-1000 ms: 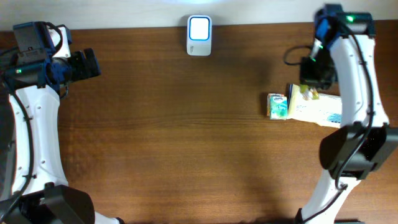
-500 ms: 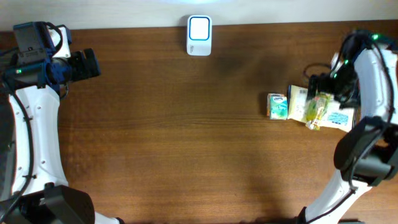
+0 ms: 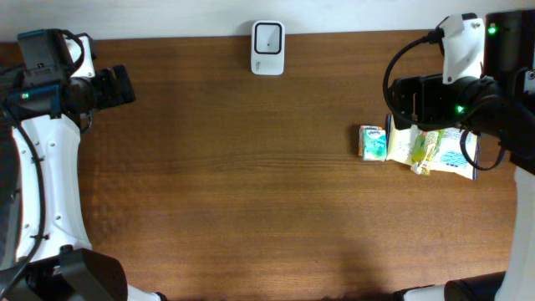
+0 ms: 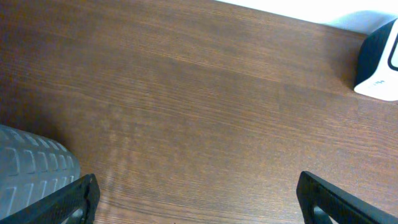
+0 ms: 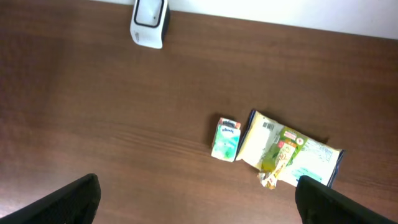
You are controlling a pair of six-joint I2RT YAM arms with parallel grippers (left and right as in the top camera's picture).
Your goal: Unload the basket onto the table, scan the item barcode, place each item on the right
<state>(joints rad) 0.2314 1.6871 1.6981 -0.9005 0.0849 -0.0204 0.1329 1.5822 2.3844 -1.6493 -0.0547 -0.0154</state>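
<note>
The right gripper (image 5: 196, 202), shut on the yellow-green plastic snack packet (image 3: 423, 147) a second ago at the back edge of the white-and-blue flat pouch (image 3: 456, 157), now stands wide open and holds nothing. The packet has left that back edge and now lies slanted across the top of the pouch, touching it. The white right arm (image 3: 462, 40) has swung and risen. Before, it reached down to the pouch from behind; now its black wrist hangs above the pouch's back edge. The white box-shaped barcode scanner (image 3: 267, 48), well behind and left of the pouch, glowed bright white earlier; its face is now dimmer, with a dark outline showing.
</note>
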